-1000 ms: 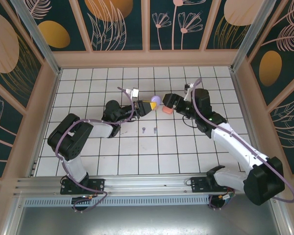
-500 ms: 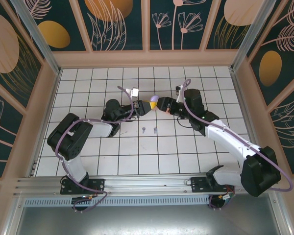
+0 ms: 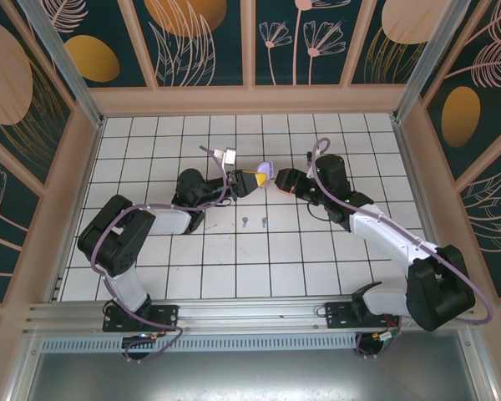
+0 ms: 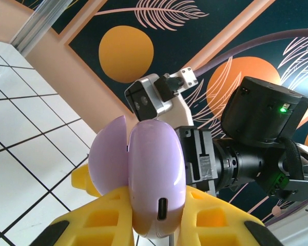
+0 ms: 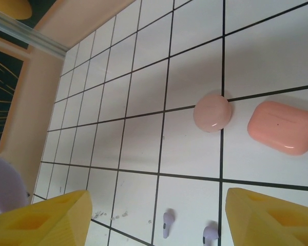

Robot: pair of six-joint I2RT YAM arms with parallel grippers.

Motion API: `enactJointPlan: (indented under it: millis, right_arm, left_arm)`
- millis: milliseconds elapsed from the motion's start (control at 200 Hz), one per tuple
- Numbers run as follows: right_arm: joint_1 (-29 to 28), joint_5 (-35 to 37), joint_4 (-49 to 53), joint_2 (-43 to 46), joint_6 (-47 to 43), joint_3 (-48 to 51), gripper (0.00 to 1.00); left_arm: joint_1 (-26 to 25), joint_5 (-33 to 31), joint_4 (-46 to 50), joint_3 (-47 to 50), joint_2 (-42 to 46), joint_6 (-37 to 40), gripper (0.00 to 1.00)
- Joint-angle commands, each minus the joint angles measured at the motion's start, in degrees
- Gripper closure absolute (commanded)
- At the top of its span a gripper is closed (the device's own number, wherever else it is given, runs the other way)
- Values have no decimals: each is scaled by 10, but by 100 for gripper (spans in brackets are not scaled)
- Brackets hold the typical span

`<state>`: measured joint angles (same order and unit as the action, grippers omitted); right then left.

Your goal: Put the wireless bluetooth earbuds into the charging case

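My left gripper [image 4: 156, 205] is shut on a lilac charging case [image 4: 155, 171], held off the floor with its charging port facing the camera; the lid [image 4: 107, 160] stands slightly ajar on the left. From above, the case [image 3: 264, 170] sits at the tip of the left gripper [image 3: 252, 179], and the right gripper [image 3: 282, 180] is just to its right. The right gripper [image 5: 159, 197] is open with nothing between its yellow fingers [image 5: 41, 218]. Two lilac earbuds [image 5: 168, 223] [image 5: 210, 236] lie on the white tiles below it, apart from each other; from above the earbuds [image 3: 246, 221] [image 3: 265, 221] lie in front of both grippers.
A round pale pink case [image 5: 213, 113] and a coral case [image 5: 282, 127] lie shut on the tiles beyond the earbuds. The right arm's wrist and camera [image 4: 156, 100] loom close behind the lilac case. Wooden walls [image 3: 250, 100] enclose the tiled floor.
The right arm has lowered its gripper beside the lilac case, and its fingers have narrowed a little. The left gripper and case have stayed put.
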<state>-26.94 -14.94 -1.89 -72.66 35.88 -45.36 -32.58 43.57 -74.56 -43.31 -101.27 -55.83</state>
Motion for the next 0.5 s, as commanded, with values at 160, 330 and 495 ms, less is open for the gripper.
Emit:
enactJointPlan:
  millis: [160,330,495]
  right_arm:
    - [3,-84,-48,52,-43,9,37]
    - [3,-113,-66,48,-47,3,44]
    - [2,-118,-69,36,-46,-3,48]
  left_arm:
    - [-2,15,-29,-14,17,-4,100]
    - [-2,14,-33,-14,18,-9,100]
    - [-2,14,-37,-14,20,-15,100]
